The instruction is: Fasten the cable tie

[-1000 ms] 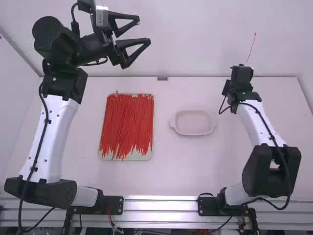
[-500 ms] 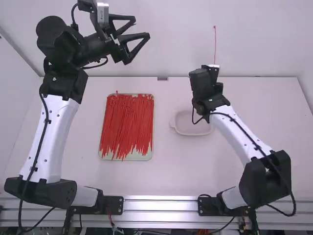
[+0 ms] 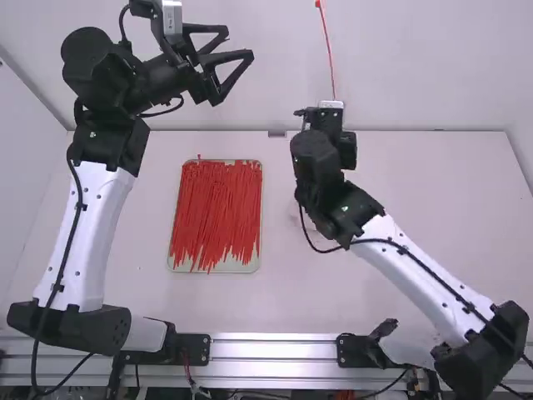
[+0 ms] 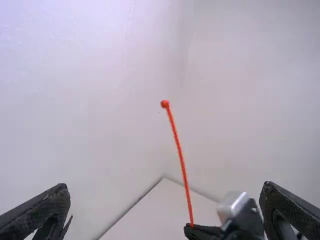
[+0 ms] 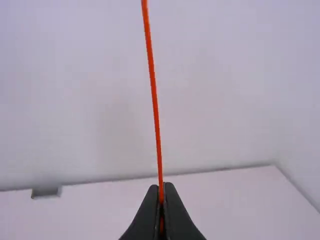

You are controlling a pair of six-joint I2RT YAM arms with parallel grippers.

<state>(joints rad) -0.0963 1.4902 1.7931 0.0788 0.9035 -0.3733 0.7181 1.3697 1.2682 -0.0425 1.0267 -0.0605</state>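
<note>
White table [image 3: 416, 167], white walls [image 3: 433, 58], tray [image 3: 241, 270] w/ red ties [image 3: 216, 212]

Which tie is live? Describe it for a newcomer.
Start at the white table and find the right arm's pincer held up above it. The cable tie stands up from that shut pincer. Unlike the red ties heaped flat on the tray, it is single and upright in the air.
</note>
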